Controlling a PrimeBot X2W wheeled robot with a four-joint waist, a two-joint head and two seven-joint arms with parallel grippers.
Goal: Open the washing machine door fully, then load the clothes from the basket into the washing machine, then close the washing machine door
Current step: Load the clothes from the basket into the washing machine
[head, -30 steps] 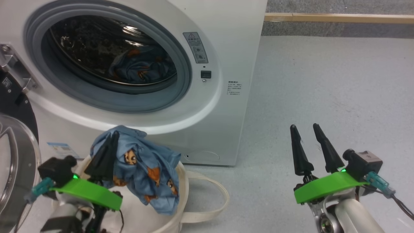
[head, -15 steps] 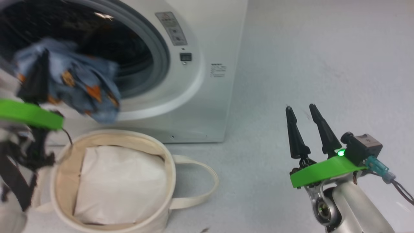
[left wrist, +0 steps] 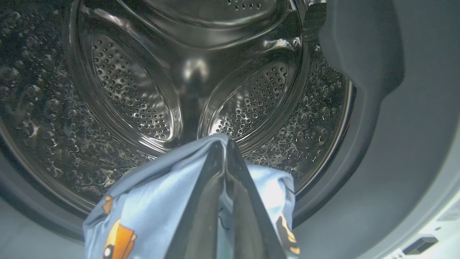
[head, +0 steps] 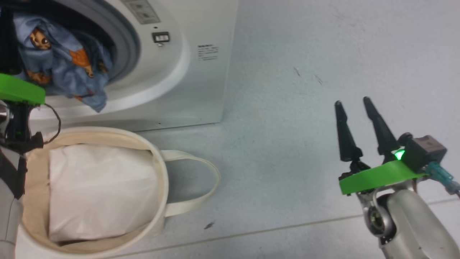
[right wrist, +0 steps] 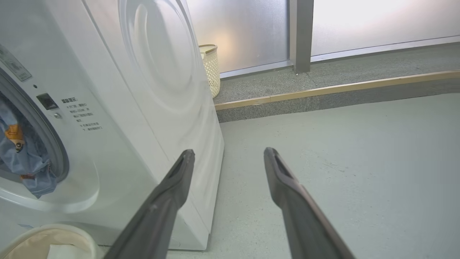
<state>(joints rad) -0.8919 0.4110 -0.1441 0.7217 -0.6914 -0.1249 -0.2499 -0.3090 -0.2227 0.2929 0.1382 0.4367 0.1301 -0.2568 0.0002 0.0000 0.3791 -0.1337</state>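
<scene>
The left gripper [left wrist: 224,142] is pinching shut on the clothes [left wrist: 151,205], holding them at the mouth of the washing machine [head: 194,79], in front of its drum [left wrist: 143,90]. The right gripper [head: 352,101] is standing wide open and empty above the floor [head: 287,151]. In the head view, the picture's left edge is cutting off most of the left gripper. The basket [head: 160,201] is sitting just before the machine.

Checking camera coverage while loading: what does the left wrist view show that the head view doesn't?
The left wrist view adds the perforated steel drum from inside, with the left end effector shut on the clothes at its mouth. The head view adds the basket holding a white pad, and the open right end effector above the floor. Both share the clothes and the grey ring.
</scene>
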